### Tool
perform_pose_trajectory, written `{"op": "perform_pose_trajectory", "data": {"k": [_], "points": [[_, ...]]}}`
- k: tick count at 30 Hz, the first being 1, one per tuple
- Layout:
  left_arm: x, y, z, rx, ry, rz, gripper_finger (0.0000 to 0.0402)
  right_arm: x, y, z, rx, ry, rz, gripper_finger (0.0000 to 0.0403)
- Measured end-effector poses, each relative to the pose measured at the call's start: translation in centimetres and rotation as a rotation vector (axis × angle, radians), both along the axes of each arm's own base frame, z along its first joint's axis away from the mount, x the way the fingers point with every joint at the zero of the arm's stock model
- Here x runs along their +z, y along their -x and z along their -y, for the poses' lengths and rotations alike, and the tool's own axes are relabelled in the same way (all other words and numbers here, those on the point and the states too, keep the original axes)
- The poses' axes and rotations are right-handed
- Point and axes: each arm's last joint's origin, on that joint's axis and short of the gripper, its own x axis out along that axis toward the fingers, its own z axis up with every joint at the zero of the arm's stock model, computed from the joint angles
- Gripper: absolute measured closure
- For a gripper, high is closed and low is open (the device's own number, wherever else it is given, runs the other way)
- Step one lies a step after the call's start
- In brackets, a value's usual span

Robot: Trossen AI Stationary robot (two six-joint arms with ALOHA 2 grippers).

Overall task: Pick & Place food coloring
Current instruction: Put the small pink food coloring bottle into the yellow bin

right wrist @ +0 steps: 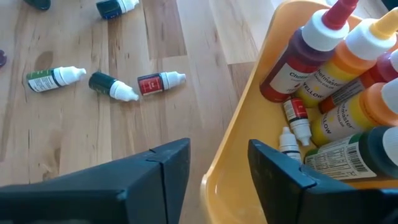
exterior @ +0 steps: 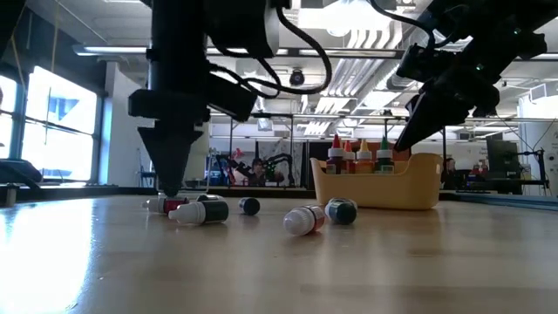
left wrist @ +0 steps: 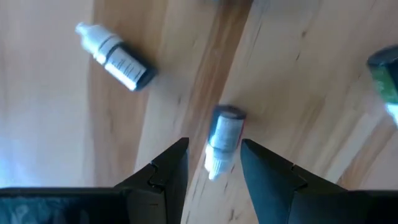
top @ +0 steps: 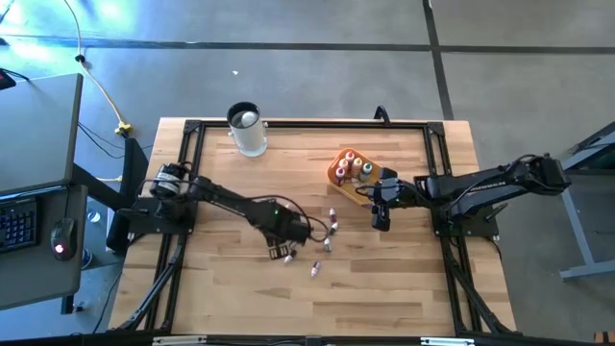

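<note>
One wooden desk (top: pixel 221 288), orange-yellow tray (top: pixel 338 173) holding upright food coloring bottles (right wrist: pixel 345 56), left pincer (left wrist: pixel 214 171) open low over a lying white-capped bottle (left wrist: pixel 222 138), right pincer (right wrist: pixel 217 165) open, empty, at the tray's rim, several small bottles (top: pixel 332 229) scattered mid-desk.

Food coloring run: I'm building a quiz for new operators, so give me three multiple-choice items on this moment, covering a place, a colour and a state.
1. Where does the left gripper hang?
A. over a lying small bottle
B. inside the tray
C. beside the cup

2. What colour is the tray?
A. blue
B. orange-yellow
C. green

3. How do the large bottles in the tray stand?
A. lying flat
B. upside down
C. upright

Answers: 1 A, the left wrist view shows a white-capped bottle between its open fingers. 2 B, seen in the high view. 3 C, their caps point up in the low view.
</note>
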Motion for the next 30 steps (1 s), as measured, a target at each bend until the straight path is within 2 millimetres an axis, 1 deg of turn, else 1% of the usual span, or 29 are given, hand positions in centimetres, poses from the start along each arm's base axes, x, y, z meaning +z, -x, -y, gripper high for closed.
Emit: {"op": "perform_pose_trajectory", "data": {"k": [5,8,11,14,18,23,26,28,30], "points": [[-1.3,-0.4,-0.7,-0.016,0.077,0.053,0.0260,0.0,0.0,-0.1,0.014,-0.015,0.000,0.0247],[-2.0,-0.3,-0.8,-0.018,0.097,0.075,0.0260,0.0,0.0,-0.1,0.033,-0.037,0.000,0.0247],[-2.4,0.0,-0.8,-0.009,0.094,0.089,0.0260,0.0,0.0,-0.3,0.066,-0.105,0.003,0.0251],[-2.6,0.1,-0.8,0.009,0.080,0.086,0.0264,0.0,0.0,-0.8,0.136,-0.171,0.001,0.0261],[-2.6,0.1,-0.8,0.008,0.080,0.083,0.0293,0.2,0.1,-2.0,0.207,-0.243,0.011,0.0281],[-2.6,-0.1,-0.8,0.016,0.084,0.098,0.0337,1.6,1.1,-4.2,0.327,-0.348,0.061,0.0311],[-1.6,-1.1,-0.6,0.028,0.087,0.139,0.0343,2.6,2.1,-5.7,0.430,-0.448,0.088,0.0325],[0.0,-2.4,-0.4,0.013,0.081,0.211,0.0340,3.4,2.9,-6.6,0.488,-0.497,0.107,0.0332],[2.1,-3.6,-0.3,-0.024,0.040,0.304,0.0337,4.1,3.7,-7.4,0.530,-0.519,0.135,0.0337]]}}
